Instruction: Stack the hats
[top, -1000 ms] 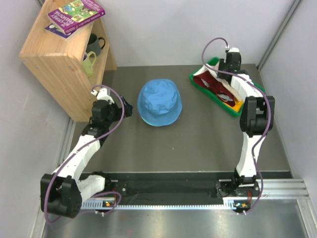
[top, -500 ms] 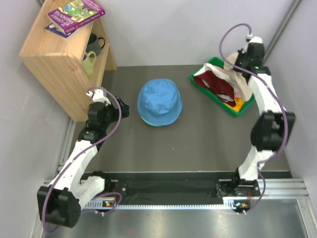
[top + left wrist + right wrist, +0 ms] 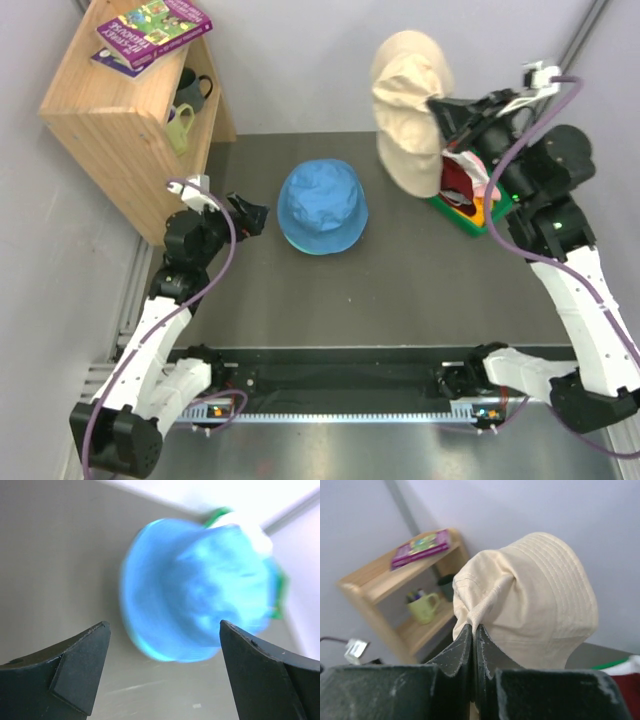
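Note:
A blue hat (image 3: pixel 322 207) lies flat at the table's middle; in the left wrist view it (image 3: pixel 195 590) shows blurred ahead of the open jaws. My left gripper (image 3: pixel 250 217) is open and empty, just left of the blue hat. My right gripper (image 3: pixel 440 110) is shut on a fold of a beige hat (image 3: pixel 410 110), held high in the air to the right of the blue hat. The right wrist view shows the beige hat (image 3: pixel 530 600) pinched between the shut fingers (image 3: pixel 455 652). Dark red, white and orange-yellow hats (image 3: pixel 462 185) lie in the green tray (image 3: pixel 452 215).
A wooden shelf (image 3: pixel 125 120) stands at the back left with books (image 3: pixel 150 30) on top and mugs (image 3: pixel 185 105) inside. Grey walls close the table on the left, back and right.
My right gripper has lifted the beige hat out of the green tray, up and toward the left. My left arm has risen slightly, staying open beside the blue hat.

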### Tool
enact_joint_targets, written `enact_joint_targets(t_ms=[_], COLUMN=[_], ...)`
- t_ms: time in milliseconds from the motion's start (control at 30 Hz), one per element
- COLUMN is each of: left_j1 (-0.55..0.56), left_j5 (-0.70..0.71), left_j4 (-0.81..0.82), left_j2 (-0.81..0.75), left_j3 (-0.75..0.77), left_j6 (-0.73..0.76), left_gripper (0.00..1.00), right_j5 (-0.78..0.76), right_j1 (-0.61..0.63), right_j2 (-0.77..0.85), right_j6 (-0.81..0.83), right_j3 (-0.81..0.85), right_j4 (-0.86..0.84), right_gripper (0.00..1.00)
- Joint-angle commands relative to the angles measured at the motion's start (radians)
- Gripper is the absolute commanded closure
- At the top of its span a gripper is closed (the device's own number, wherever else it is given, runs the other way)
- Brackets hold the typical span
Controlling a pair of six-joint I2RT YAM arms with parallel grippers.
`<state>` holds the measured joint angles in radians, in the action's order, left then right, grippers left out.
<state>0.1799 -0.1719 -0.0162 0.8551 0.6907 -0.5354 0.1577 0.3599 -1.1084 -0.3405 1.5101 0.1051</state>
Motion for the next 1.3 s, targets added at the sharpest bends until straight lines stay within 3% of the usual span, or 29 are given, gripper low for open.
enact_joint_targets(t_ms=[0,267,833,1067,1267], left_j1=[0.004,0.012,0.108,0.153,0.158], left_j5=[-0.184,-0.447,-0.532,-0.495,-0.451], left_j4=[0.214,0.641,0.891,0.953,0.963], left_j2=[-0.057,-0.025,0.078,0.11,0.093], left_j3=[-0.031,-0.122,-0.108,-0.094,-0.121], left_j6=[-0.153,-0.388,-0.474,-0.482,-0.48], left_gripper=[0.06,0.07,0.1,0.19,0.38], right_j5=[0.028,0.068,0.109,0.102,0.076], right_j1=[0.174,0.352,0.398,0.401,0.399], right_j2=[-0.039,-0.071,-0.123,-0.111,-0.108], right_j6=[-0.097,-0.235,-0.295,-0.295,-0.276], right_j3=[-0.057,-0.143,-0.09,-0.114,-0.143], right_j4=[-0.125,-0.337,-0.403,-0.393,-0.357], right_gripper=[1.0,1.0,1.0,1.0,1.0])
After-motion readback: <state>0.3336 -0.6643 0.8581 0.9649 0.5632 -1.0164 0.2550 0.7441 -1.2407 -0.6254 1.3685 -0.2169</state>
